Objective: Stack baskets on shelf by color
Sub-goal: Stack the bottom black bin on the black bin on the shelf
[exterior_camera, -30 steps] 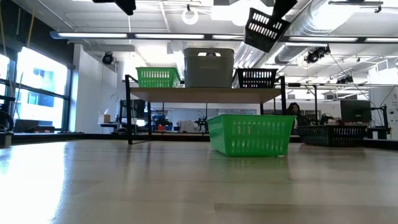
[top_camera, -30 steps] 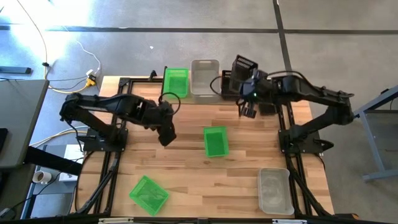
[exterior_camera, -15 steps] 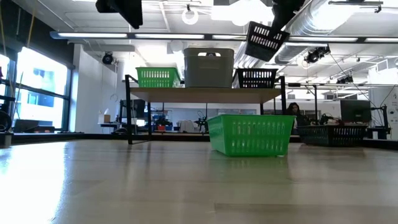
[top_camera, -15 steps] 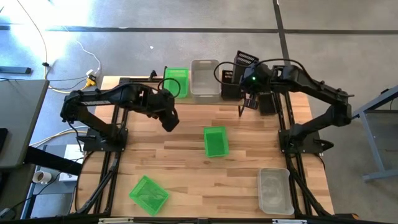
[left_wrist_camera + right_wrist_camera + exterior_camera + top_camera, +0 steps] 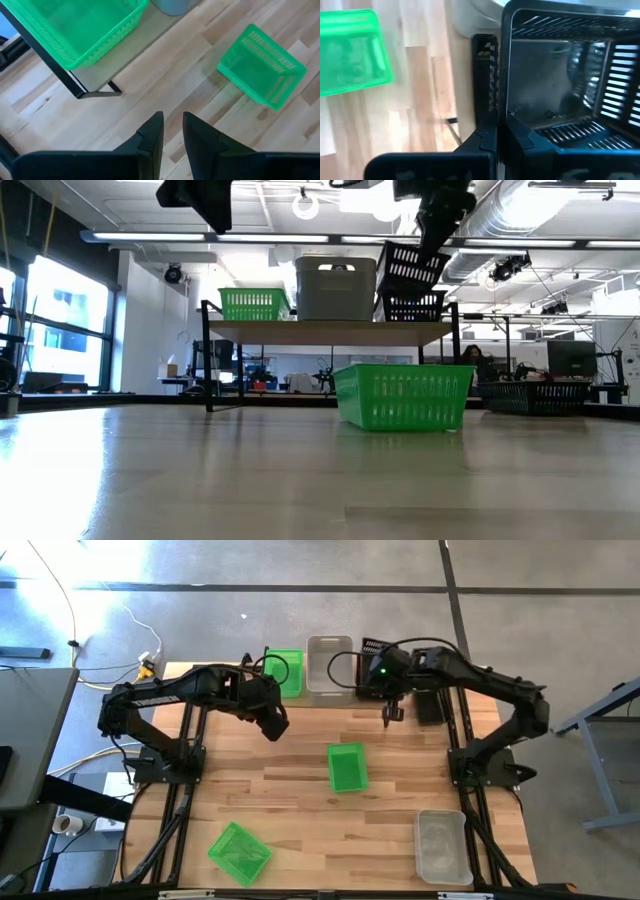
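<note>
**Now a black basket hangs tilted over the shelf**

Up at the shelf's (image 5: 330, 332) black end, the right gripper (image 5: 499, 134) has its fingers pinched tight on the rim of a black basket (image 5: 410, 267), held tilted just above another black basket (image 5: 414, 308) on the plank. Beside that sit the whitish basket (image 5: 335, 288) and a green basket (image 5: 254, 304). The left gripper (image 5: 171, 136) hovers empty, fingers nearly closed, with a second green basket (image 5: 261, 73) on the table ahead of it.
</note>
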`<act>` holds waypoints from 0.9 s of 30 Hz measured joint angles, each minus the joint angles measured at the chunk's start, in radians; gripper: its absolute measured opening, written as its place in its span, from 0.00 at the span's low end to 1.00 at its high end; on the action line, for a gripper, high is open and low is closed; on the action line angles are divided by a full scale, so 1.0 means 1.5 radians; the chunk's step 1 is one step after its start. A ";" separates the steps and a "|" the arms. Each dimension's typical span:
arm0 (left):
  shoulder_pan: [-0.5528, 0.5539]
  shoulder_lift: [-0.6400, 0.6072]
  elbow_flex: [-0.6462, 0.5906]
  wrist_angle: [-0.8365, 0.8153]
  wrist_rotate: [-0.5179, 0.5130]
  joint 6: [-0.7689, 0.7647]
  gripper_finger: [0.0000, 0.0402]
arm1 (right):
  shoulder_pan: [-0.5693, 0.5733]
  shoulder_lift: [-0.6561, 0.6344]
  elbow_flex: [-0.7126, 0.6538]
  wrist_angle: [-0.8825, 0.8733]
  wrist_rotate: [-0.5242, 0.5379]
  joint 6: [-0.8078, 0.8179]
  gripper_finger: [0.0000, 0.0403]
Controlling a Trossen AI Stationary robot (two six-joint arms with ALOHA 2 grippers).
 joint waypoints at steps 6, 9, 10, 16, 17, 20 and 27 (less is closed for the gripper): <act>0.000 0.000 0.000 0.000 0.000 0.021 0.16 | -0.001 0.027 0.000 -0.006 -0.001 -0.005 0.00; 0.000 0.000 0.000 0.000 0.000 0.022 0.16 | -0.002 0.040 0.000 -0.021 0.003 -0.005 0.00; 0.000 0.000 0.000 0.000 0.000 0.022 0.16 | -0.002 0.043 0.000 -0.026 0.008 -0.005 0.00; 0.000 0.000 0.000 0.000 0.005 0.023 0.16 | -0.002 0.058 0.000 -0.045 0.020 -0.008 0.00; 0.000 0.000 0.000 0.000 0.009 0.023 0.16 | -0.002 0.058 0.000 -0.045 0.021 -0.011 0.00; 0.000 0.000 0.000 0.000 0.018 0.023 0.16 | -0.001 0.058 0.000 -0.044 0.033 -0.015 0.00; 0.000 0.000 0.000 0.000 0.023 0.023 0.16 | -0.002 0.058 0.000 -0.044 0.034 -0.026 0.08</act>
